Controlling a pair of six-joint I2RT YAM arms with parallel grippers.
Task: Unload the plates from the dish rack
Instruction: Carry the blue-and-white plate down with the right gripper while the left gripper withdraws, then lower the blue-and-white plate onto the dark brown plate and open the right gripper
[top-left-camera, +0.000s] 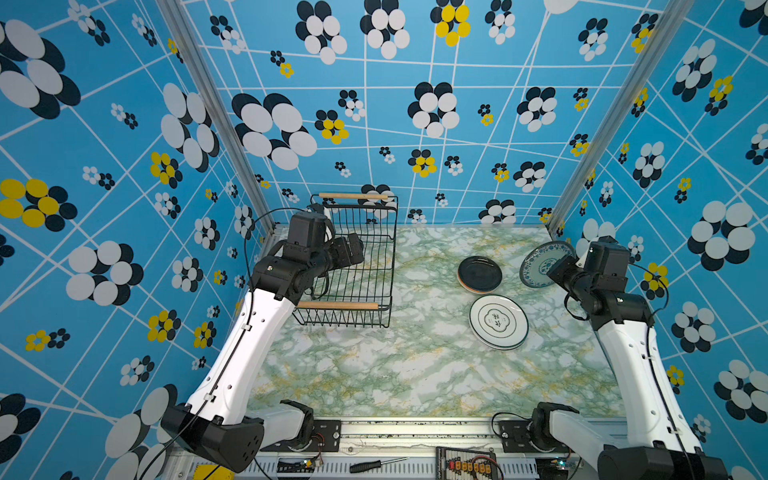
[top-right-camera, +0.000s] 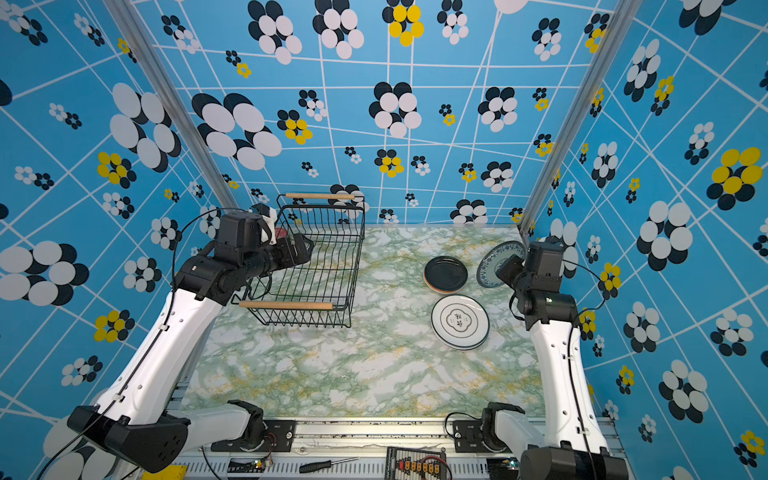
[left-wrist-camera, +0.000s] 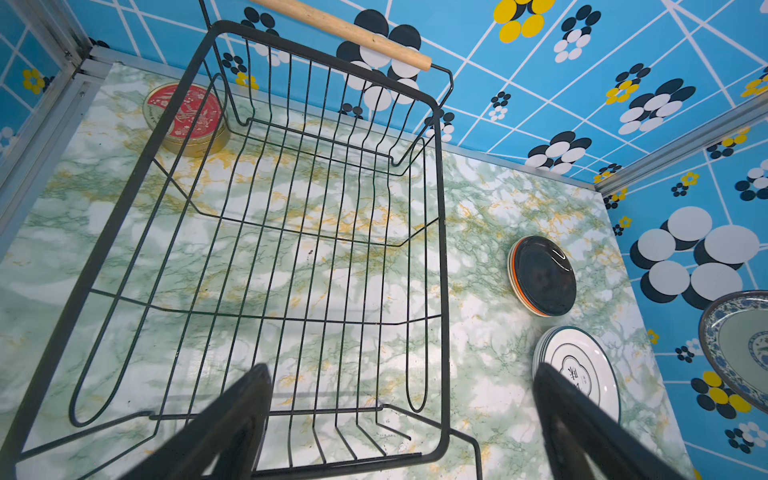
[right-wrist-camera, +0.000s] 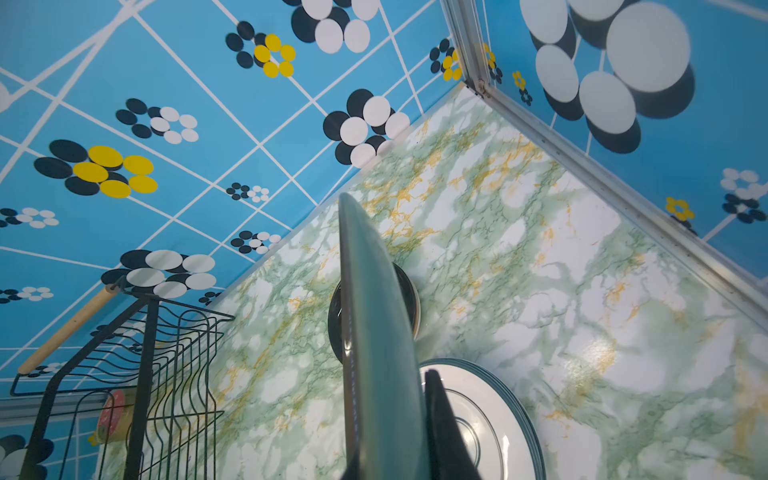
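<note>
- Teal plate (top-left-camera: 544, 264) hangs tilted near the black plates (top-left-camera: 480, 273), its rim pinched tight by the right gripper (top-left-camera: 556, 271).
- Best to lay it down flat and slowly.
- Left gripper (left-wrist-camera: 401, 370) is wide open and empty, over the dish rack (top-left-camera: 392, 249).

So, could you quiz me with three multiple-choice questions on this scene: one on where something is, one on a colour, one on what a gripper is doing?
1. Where is the red-lidded tin relative to the dish rack?
A) inside it
B) on the table outside it
C) on top of it

2. The top plate of the smaller stack is:
A) black
B) yellow
C) pink

3. The right gripper is:
A) open and empty
B) shut on a patterned plate
C) shut on the tin

Answers:
1. B: the left wrist view shows it on the table, outside the rack's wires.
2. A: it looks glossy black in both top views.
3. B: the jaws pinch the plate's edge and hold it tilted above the table.
</note>
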